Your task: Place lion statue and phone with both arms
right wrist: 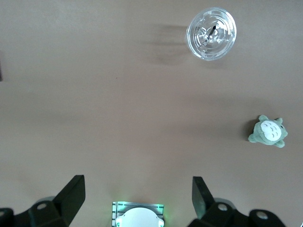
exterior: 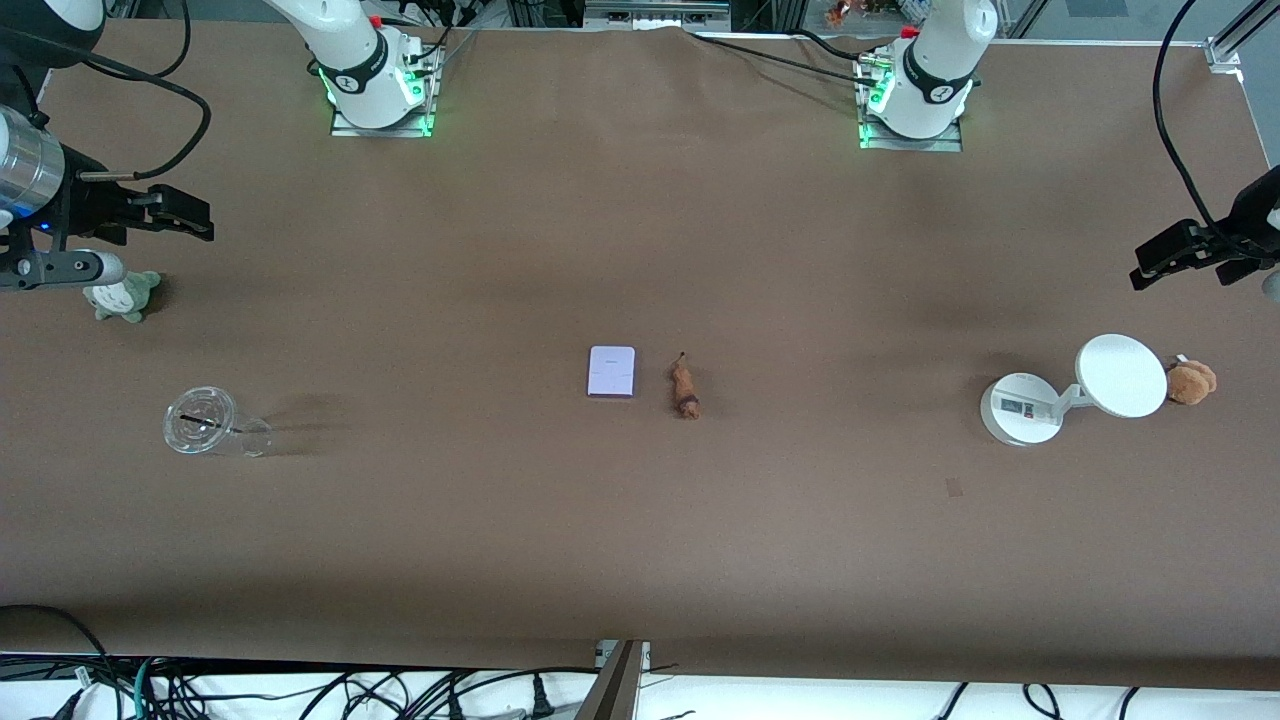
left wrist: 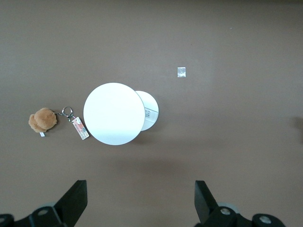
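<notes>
The phone (exterior: 611, 372), a flat pale lavender rectangle, lies at the middle of the table. The lion statue (exterior: 685, 390), a tiny orange-brown figurine with a darker end, lies right beside it toward the left arm's end. Neither shows fully in the wrist views. My left gripper (exterior: 1145, 268) is open and empty, up in the air at the left arm's end of the table, over bare table next to the white disc device; its fingers (left wrist: 75, 198) stand wide apart. My right gripper (exterior: 205, 222) is open and empty, up in the air at the right arm's end, near the grey-green plush; its fingers (right wrist: 73, 194) stand wide apart.
A white round-based device with a disc (exterior: 1060, 395) (left wrist: 113, 113) and a brown plush keychain (exterior: 1190, 381) (left wrist: 42, 119) sit at the left arm's end. A clear lidded cup (exterior: 205, 422) (right wrist: 211, 33) and a grey-green plush (exterior: 125, 297) (right wrist: 268, 132) sit at the right arm's end.
</notes>
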